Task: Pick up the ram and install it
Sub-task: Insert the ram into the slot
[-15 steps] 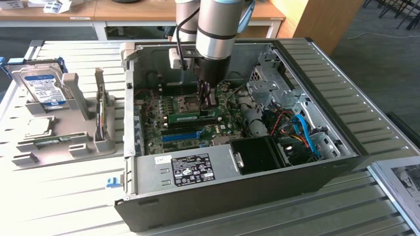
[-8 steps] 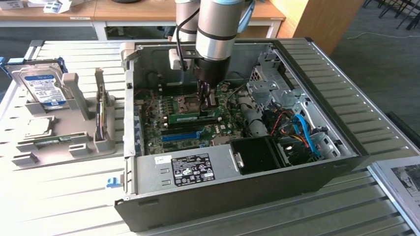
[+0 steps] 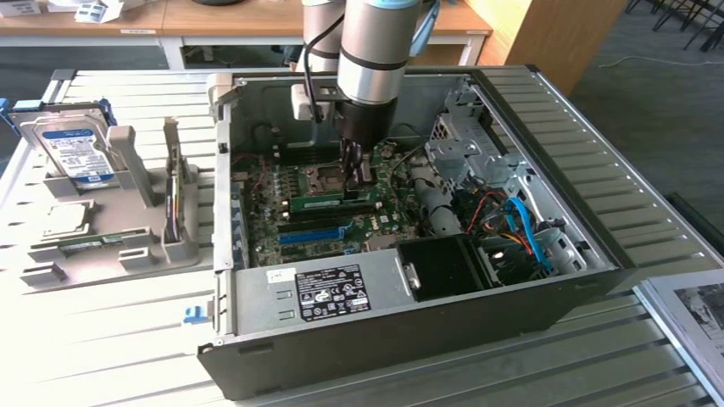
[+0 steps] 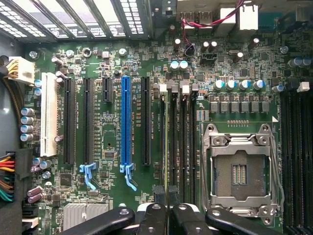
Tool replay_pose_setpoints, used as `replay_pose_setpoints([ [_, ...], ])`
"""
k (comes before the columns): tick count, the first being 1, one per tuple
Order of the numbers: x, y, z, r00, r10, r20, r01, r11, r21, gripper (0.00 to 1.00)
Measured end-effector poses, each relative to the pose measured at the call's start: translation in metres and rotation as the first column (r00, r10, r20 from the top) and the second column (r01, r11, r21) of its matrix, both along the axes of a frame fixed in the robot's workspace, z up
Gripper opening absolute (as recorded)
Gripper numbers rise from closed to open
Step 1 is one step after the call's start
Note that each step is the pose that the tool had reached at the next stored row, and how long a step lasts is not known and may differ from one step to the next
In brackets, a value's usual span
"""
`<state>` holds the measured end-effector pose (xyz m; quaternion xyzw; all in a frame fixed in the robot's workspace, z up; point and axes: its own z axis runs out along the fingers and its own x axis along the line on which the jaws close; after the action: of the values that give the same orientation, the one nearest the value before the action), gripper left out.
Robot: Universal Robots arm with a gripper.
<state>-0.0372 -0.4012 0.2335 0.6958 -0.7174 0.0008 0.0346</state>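
The ram [image 3: 320,202] is a narrow green stick with a white label. It stands on edge along the memory slots [image 4: 177,142] of the motherboard [image 3: 328,225] inside the open computer case [image 3: 588,246]. My gripper [image 3: 359,180] reaches straight down into the case. It is shut on the ram near the end toward the exterior view's right. In the wrist view my gripper [image 4: 166,193] hangs over the slots and its black fingertips [image 4: 157,192] stand almost together. I cannot tell whether the stick is seated in its slot.
The empty silver processor socket [image 4: 239,171] lies beside the slots, and a blue expansion slot [image 4: 126,122] lies on their other side. A power supply [image 3: 322,292], a black fan box [image 3: 447,264] and blue cables [image 3: 523,227] crowd the case. At the exterior view's left, a grey holder [image 3: 114,246] carries a hard drive [image 3: 74,153] and a square chip [image 3: 68,219].
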Motion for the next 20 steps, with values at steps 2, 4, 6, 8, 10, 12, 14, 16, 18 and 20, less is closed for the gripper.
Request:
replay_pose_setpoints([
  [2, 0.0001, 0.0, 0.0, 1.0, 0.0, -0.0001, 0.0, 1.0, -0.0001, 0.12],
  [4, 0.0007, -0.0001, 0.0001, 1.0, 0.0, -0.0024, 0.0, 1.0, -0.0002, 0.12],
  [6, 0.0009, -0.0001, 0.0001, 1.0, 0.0, -0.0037, 0.0, 1.0, -0.0001, 0.12],
  [8, 0.0008, -0.0001, -0.0004, 1.0, 0.0, -0.0038, 0.0, 1.0, -0.0001, 0.12],
  [10, 0.0007, -0.0001, -0.0004, 1.0, 0.0, -0.0038, 0.0, 1.0, -0.0002, 0.12],
  [12, 0.0007, 0.0, -0.0005, 1.0, 0.0, -0.0036, 0.0, 1.0, 0.0007, 0.12],
  [14, 0.0007, 0.0, -0.0006, 1.0, 0.0, -0.0036, 0.0, 1.0, 0.0015, 0.12],
  [16, 0.0007, -0.0001, -0.0006, 1.0, 0.001, -0.0038, -0.001, 1.0, 0.0016, 0.12],
  [18, 0.0007, -0.0001, -0.0006, 1.0, 0.001, -0.0037, -0.001, 1.0, 0.0017, 0.12],
  [20, 0.0007, -0.0001, -0.0006, 1.0, 0.003, -0.0038, -0.003, 1.0, 0.0016, 0.12],
])
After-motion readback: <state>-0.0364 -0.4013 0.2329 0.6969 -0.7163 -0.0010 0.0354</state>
